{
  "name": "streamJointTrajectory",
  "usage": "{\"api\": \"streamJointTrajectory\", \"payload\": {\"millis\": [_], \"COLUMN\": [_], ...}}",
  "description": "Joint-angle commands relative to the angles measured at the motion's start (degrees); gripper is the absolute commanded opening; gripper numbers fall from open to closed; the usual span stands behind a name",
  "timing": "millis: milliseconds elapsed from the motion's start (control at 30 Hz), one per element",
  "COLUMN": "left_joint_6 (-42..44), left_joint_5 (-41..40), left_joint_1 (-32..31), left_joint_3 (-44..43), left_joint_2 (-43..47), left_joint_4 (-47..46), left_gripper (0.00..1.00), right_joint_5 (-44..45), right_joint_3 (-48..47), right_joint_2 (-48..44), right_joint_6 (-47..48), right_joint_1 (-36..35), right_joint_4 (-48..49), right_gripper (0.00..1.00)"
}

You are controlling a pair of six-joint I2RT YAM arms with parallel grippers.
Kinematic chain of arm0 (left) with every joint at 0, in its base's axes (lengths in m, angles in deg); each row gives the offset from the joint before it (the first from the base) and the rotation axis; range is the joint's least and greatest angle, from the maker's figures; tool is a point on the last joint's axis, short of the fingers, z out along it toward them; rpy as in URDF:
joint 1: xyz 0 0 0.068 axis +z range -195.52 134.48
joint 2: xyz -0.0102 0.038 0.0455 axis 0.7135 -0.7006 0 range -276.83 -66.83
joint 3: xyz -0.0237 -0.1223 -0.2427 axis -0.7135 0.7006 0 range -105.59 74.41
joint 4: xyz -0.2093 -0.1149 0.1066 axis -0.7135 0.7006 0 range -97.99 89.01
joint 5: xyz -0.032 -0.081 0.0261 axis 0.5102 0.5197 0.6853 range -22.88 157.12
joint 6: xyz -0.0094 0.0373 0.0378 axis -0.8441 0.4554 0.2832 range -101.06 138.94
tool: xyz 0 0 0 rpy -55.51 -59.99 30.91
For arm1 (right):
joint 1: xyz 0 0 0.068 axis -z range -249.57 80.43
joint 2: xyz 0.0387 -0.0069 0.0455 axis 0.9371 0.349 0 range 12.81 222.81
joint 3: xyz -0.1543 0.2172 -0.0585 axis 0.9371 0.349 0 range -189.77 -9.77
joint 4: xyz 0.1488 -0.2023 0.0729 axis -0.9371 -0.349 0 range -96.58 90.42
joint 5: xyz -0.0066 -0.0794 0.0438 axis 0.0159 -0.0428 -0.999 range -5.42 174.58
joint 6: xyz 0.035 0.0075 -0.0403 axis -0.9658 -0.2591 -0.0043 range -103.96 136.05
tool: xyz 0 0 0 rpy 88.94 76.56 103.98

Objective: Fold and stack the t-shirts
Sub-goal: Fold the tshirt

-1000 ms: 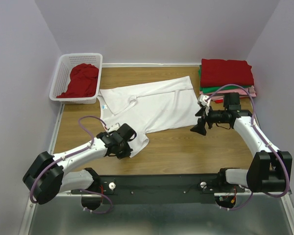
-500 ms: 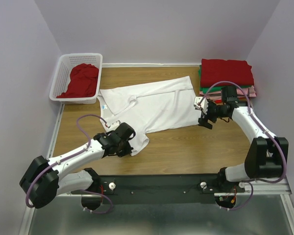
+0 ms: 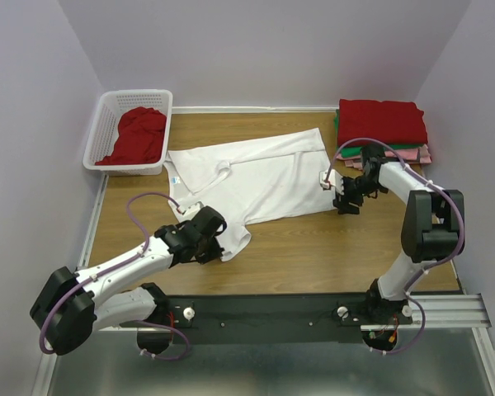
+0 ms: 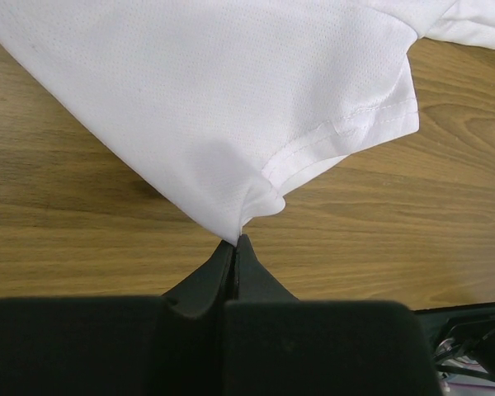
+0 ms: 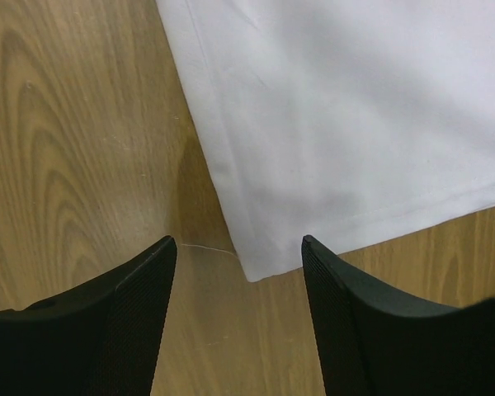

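Observation:
A white t-shirt [image 3: 260,177] lies spread on the wooden table, with its blue neck label [image 3: 175,178] at the left. My left gripper [image 3: 212,242] is shut on the shirt's near-left corner, and the cloth [image 4: 231,99] is pinched at the fingertips [image 4: 235,242]. My right gripper [image 3: 341,198] is open at the shirt's right hem corner. In the right wrist view that corner [image 5: 256,268] lies between the two spread fingers [image 5: 238,246], untouched. A folded stack [image 3: 382,124] with red on top, then green and pink, sits at the back right.
A white lattice basket [image 3: 103,124] at the back left holds a crumpled red shirt [image 3: 138,136]. Grey walls close in the table on the left, back and right. The arm bases and a black rail run along the near edge.
My right gripper has moved back and in toward the white shirt's right corner, and its arm has folded closer to the stack. My left gripper has risen slightly, still holding the cloth.

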Motion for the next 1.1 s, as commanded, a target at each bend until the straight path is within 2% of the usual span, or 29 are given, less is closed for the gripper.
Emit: {"api": "streamJointTrajectory", "payload": {"millis": [0, 233, 300, 533, 767, 933, 1000, 1033, 1067], "left_joint_6": [0.6, 0.16, 0.24, 0.51, 0.33, 0.42, 0.42, 0.42, 0.42], "left_joint_5": [-0.62, -1.06, -1.32, -1.41, -1.41, -1.5, -1.59, -1.59, -1.59], "left_joint_1": [-0.29, -0.29, -0.29, -0.29, -0.29, -0.29, -0.29, -0.29, -0.29], "left_joint_3": [0.25, -0.88, -1.41, -1.94, -1.68, -1.77, -1.86, -1.86, -1.86], "left_joint_2": [1.29, 2.52, 2.79, 2.96, 3.67, 4.02, 4.28, 4.28, 4.28], "left_joint_4": [-0.27, 1.04, 1.31, 1.84, 1.57, 1.75, 1.75, 1.75, 1.84], "left_gripper": [0.0, 0.0, 0.0, 0.0, 0.0, 0.0, 0.0, 0.0, 0.0], "right_joint_5": [0.9, 3.45, 4.24, 4.94, 3.1, 1.26, 0.99, 0.99, 0.99], "right_joint_3": [-2.96, -2.35, -2.17, -2.08, -1.55, -0.94, -0.68, -0.59, -0.5], "right_joint_2": [3.69, 5.89, 6.15, 6.33, 6.42, 7.03, 7.21, 7.21, 7.12], "right_joint_6": [1.69, 1.69, 1.52, 0.64, 0.2, -0.5, -0.77, -0.86, -1.03], "right_joint_1": [0.36, 0.45, 0.45, 2.03, 2.03, 2.03, 2.03, 2.03, 2.03], "right_joint_4": [-1.61, -1.44, -1.09, 0.14, 0.58, 1.2, 1.2, 1.2, 1.2], "right_gripper": [0.69, 0.6, 0.54, 0.47, 0.31, 0.24, 0.12, 0.12, 0.05]}}
